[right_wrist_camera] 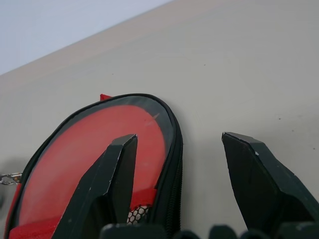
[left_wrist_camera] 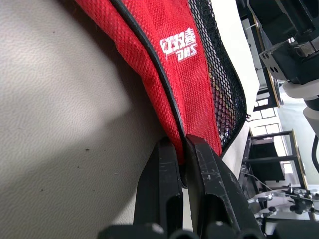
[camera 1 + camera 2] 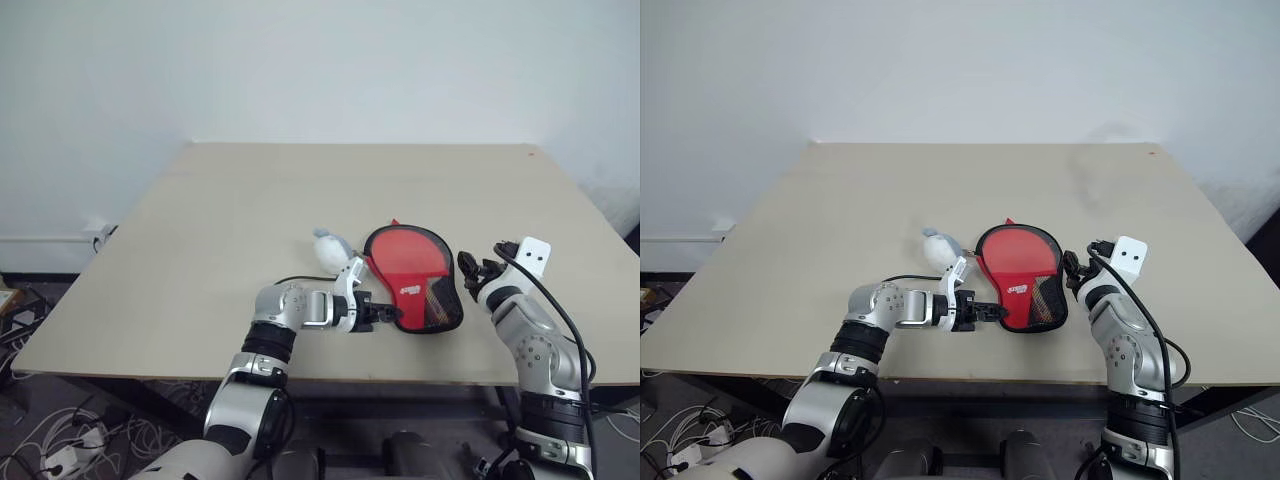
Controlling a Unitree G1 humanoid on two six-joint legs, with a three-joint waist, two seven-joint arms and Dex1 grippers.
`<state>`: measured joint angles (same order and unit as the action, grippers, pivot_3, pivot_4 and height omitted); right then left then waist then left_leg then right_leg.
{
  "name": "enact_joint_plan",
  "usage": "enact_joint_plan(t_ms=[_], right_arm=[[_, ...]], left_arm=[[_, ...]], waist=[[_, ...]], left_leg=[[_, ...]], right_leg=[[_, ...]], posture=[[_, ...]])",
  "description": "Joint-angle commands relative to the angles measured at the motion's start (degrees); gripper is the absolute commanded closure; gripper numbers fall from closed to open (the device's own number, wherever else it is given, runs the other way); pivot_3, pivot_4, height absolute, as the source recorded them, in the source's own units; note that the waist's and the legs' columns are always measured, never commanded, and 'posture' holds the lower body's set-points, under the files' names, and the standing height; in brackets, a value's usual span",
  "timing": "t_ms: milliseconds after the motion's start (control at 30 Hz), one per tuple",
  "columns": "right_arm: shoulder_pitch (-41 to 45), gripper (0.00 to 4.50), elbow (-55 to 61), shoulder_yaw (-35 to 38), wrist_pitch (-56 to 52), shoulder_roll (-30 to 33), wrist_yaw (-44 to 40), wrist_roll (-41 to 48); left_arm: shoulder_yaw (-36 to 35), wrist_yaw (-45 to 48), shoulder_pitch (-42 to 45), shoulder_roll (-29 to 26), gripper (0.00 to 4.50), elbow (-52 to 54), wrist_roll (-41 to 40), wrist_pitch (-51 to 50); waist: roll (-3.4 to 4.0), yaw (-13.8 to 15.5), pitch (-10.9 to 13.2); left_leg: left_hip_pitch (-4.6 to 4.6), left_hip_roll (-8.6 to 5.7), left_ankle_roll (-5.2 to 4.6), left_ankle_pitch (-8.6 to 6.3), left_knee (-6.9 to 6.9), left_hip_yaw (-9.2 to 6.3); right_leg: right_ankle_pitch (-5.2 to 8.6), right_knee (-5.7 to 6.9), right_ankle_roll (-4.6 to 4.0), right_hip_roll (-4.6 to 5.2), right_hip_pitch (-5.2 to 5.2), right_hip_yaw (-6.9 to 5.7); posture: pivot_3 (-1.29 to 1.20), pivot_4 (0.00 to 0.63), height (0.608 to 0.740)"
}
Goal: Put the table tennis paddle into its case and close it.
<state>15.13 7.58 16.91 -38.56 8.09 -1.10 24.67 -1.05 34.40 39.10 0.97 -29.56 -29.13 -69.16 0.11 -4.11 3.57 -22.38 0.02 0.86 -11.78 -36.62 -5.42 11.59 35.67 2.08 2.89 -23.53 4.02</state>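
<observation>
A light beige desk [image 3: 250, 210] stands against a white wall [image 3: 300, 60]. A small whitish plastic wad [image 3: 327, 247] (partly bluish) lies on it, nearer the front edge. Cables [image 3: 60, 440] trail on the floor below the front left corner.

Silver arms, black-fingered claws [image 3: 388, 316]

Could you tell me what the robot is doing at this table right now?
The left gripper is shut on the near edge of the red case, which lies flat on the table. The right gripper hangs open just beside the case's other side, not gripping it. A small whitish wad sits on the table next to the case. Whether the zip is fully shut cannot be told.
</observation>
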Motion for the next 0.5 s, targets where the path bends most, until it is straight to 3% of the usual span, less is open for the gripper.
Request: enact_joint_plan(t_ms=[33,500], right_arm=[[0.92,1.58,1.51,0.32,0.92,0.16,0.09,0.17],[1.17,1.58,0.67,-0.03,1.12,0.26,-0.31,-0.05]], left_arm=[[-0.52,-0.06,-1.16,-0.66,4.46,1.3,-0.9,-1.98],[-1.86,-0.88,-6.15,-3.82,4.46,12.47,-4.44,-9.31]], waist=[[0.0,-0.02,0.0],[0.0,-0.79,0.0]], left_leg=[[0.0,0.0,0.0,0.0,0.0,0.0],[0.07,0.04,0.0,0.0,0.46,0.02]], right_leg=[[0.0,0.0,0.0,0.0,0.0,0.0],[-0.02,0.0,0.14,-0.01,-0.17,0.01]], posture=[[0.0,0.0,0.74],[0.0,0.0,0.74]])
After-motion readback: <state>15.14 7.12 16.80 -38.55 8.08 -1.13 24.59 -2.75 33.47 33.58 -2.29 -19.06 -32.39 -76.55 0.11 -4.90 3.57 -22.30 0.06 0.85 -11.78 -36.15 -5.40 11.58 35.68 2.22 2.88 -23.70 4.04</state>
